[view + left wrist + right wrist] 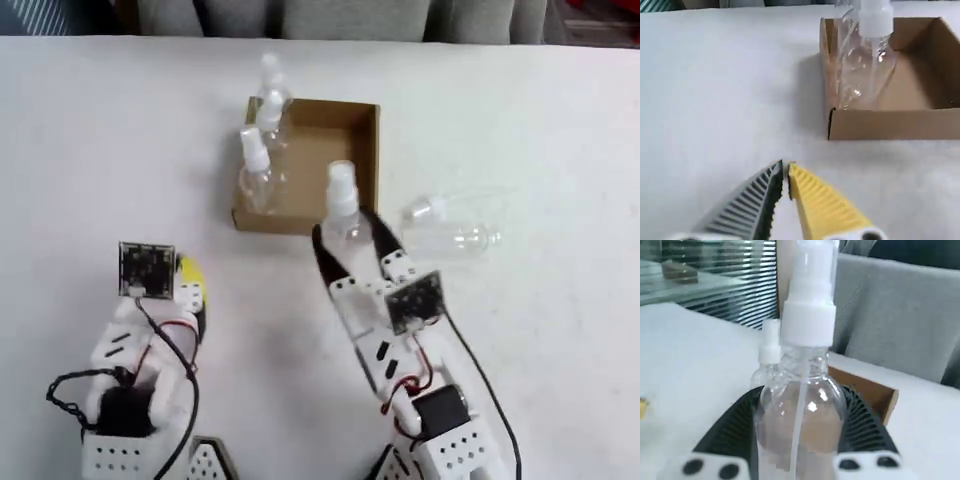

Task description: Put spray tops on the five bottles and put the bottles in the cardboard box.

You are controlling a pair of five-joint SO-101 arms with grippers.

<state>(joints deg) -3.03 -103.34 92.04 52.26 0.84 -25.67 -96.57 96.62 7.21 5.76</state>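
Note:
The cardboard box (350, 130) sits open at mid-table. Three clear bottles with white spray tops stand along its left side, two toward the far corner (271, 100) and one nearer (258, 172). My right gripper (345, 228) is shut on a fourth upright spray-topped bottle (343, 212) at the box's near right edge. In the right wrist view the black fingers (862, 422) clasp this bottle (800, 425). An uncapped bottle (452, 232) lies on its side right of the box. My left gripper (190, 275) rests shut and holds nothing, well short of the box (880, 125).
The white table (110, 140) stretches to the left of and in front of the box. Grey chair backs (340, 18) line the far edge. Both arm bases and their cables (70, 390) sit at the near edge.

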